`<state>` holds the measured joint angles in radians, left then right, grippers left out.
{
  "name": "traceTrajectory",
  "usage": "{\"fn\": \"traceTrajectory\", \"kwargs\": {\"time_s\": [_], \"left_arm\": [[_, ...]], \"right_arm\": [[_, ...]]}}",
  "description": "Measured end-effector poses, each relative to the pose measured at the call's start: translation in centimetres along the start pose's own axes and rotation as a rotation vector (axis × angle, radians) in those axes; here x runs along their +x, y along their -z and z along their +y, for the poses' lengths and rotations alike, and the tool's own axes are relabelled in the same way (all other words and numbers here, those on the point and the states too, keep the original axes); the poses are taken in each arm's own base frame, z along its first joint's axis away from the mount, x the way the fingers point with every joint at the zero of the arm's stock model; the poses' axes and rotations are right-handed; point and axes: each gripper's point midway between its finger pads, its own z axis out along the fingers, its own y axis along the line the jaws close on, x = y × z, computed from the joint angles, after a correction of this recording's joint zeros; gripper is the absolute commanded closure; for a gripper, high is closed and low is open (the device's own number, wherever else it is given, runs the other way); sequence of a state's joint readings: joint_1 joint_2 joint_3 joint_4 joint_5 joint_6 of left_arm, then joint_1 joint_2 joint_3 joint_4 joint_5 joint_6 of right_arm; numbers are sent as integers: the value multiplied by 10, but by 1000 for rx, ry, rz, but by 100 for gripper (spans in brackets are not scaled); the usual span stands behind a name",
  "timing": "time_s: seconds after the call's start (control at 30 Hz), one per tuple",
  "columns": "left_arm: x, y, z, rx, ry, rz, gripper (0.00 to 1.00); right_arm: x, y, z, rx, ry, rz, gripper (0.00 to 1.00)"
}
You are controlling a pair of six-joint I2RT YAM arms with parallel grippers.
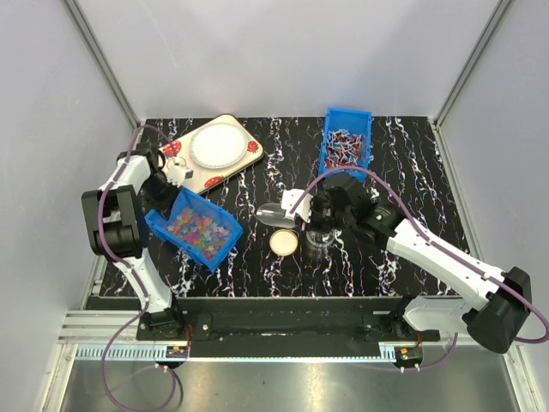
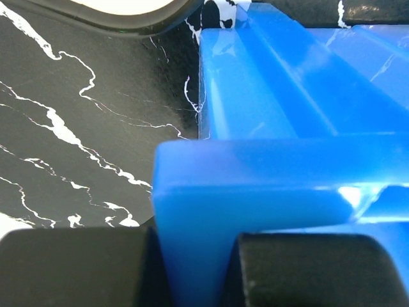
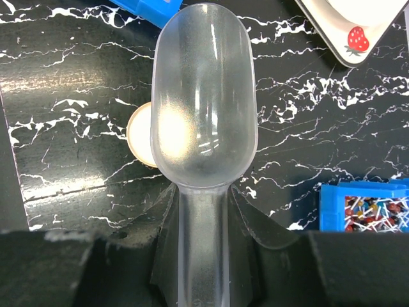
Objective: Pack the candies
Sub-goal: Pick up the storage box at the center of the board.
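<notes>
Two arms: both mine, on a black marbled worktop (image 1: pixel 412 154); the left works by its left edge, the right reaches in from the near right corner.
Left gripper (image 2: pixel 195 268): clamped narrow on one wall of the candy bin (image 1: pixel 178 246), a black finger (image 2: pixel 77 268) on each side of the blue plastic.
Candies (image 1: pixel 196 227): heaped inside that bin, near the left edge of the worktop; the bin sits corner-on to the edges.
Right gripper (image 3: pixel 204 224): closed on the handle of my clear scoop (image 3: pixel 204 96), bowl pointing left and holding nothing.
Cream disc (image 3: pixel 137 137): flat on the worktop near its middle, partly under the scoop's bowl.
Second blue bin (image 1: pixel 326 146): at the far edge, right of centre, holding wrapped sweets (image 1: pixel 346 146).
Strawberry board (image 1: pixel 214 146): toward the far left corner, carrying a white round plate.
Top view only: the candies themselves.
Left wrist only: the grip on the bin wall close up; it shows no candies.
Right wrist and top view: the scoop's bare bowl and the disc beneath it.
</notes>
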<state>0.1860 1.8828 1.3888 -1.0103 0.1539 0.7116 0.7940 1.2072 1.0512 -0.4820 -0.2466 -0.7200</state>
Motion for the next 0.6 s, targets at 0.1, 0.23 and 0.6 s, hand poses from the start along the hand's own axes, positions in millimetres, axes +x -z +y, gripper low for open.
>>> {"fn": "traceTrajectory", "kwargs": {"time_s": [0.1, 0.23, 0.6], "left_arm": [[0, 1, -4, 19, 23, -7, 100], [-7, 4, -13, 54, 76, -48, 100], [-74, 51, -42, 72, 141, -314, 100]], "right_arm": [[-7, 6, -4, 3, 9, -3, 100], [-26, 15, -15, 20, 28, -26, 100], [-59, 12, -25, 7, 94, 2, 100]]}}
